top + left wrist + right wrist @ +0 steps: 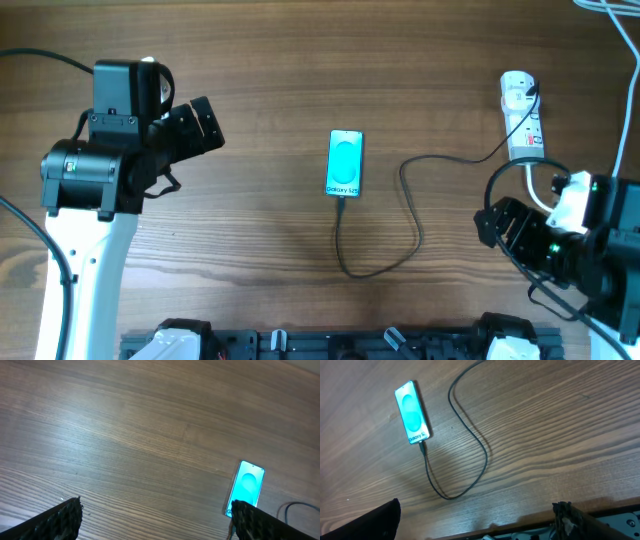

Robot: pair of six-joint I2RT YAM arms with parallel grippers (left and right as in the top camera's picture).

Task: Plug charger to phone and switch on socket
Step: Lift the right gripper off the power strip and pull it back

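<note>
1. The phone (345, 163) lies flat near the middle of the wooden table (270, 60), screen up and lit cyan-green, with its short lower edge towards 6 o'clock in the overhead view.
2. The charger (417, 232) meets that lower edge. In the right wrist view its small tip touches the phone's bottom edge, but whether it is fully seated cannot be told.
3. From the phone the thin black cable runs towards 6 o'clock, bends in a loop, climbs back towards 12 o'clock and then heads off towards 2 o'clock to the socket (522, 115).
4. The socket sits at about 2 o'clock from the phone, well apart from it, with its round outlet end farthest from the robot and a black plug in that end. The switch is too small to read.
5. The left gripper (208, 122) hangs at 9 o'clock from the phone, well apart from it. Its jaws are spread wide and hold nothing — the left wrist view shows only bare table between the fingers (65, 517).
6. The right gripper (497, 225) hangs at about 4 o'clock from the phone and at 6 o'clock from the socket. Its jaws are also fully spread and empty, clear of the cable.
</note>
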